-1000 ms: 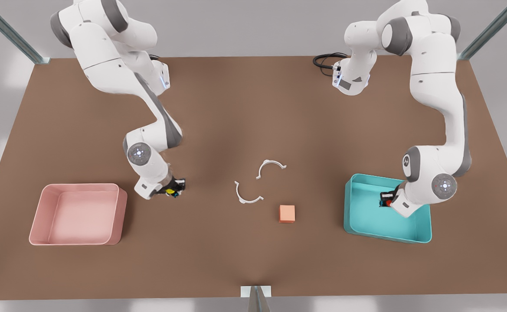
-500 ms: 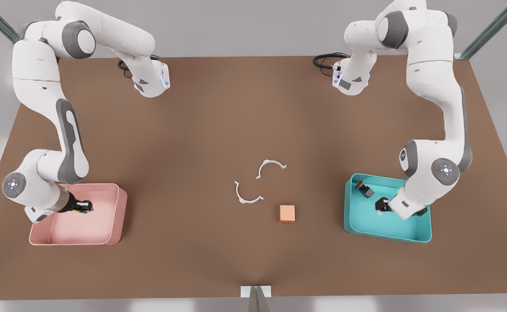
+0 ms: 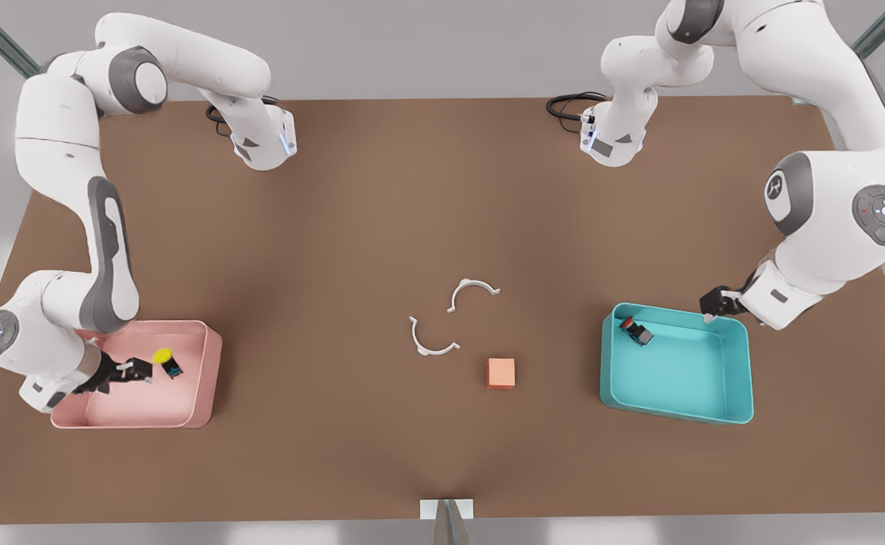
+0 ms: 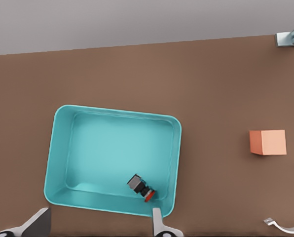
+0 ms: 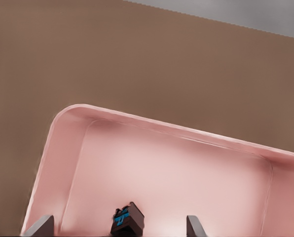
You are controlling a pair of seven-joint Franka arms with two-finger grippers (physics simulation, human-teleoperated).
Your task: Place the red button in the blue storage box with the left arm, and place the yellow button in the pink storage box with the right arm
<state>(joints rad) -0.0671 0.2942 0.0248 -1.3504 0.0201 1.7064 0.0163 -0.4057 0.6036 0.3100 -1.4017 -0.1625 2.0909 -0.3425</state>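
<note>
The red button (image 3: 634, 330) lies on its side in the blue storage box (image 3: 676, 412), near the far corner on the front view's left; the left wrist view shows the red button (image 4: 142, 188) against the wall of the blue storage box (image 4: 112, 111). My left gripper (image 3: 712, 307) hangs open above the box's far rim, apart from the button, with its fingers spread wide (image 4: 98, 215). The yellow button (image 3: 166, 359) lies inside the pink storage box (image 3: 212, 363). My right gripper (image 3: 138, 371) stands open just beside it. In the right wrist view the black and blue base of the yellow button (image 5: 126, 219) sits between the spread fingers over the pink storage box (image 5: 162, 127).
An orange-pink cube (image 3: 501, 373) sits on the brown table between the boxes, also in the left wrist view as the cube (image 4: 268, 142). Two white curved pieces (image 3: 472, 291) (image 3: 433, 342) lie mid-table. Black cables (image 3: 567, 106) coil by the arm bases at the back.
The right gripper carried the yellow button into the pink box and let it go. The left gripper released the red button, then rose out of the blue box toward its far rim.
</note>
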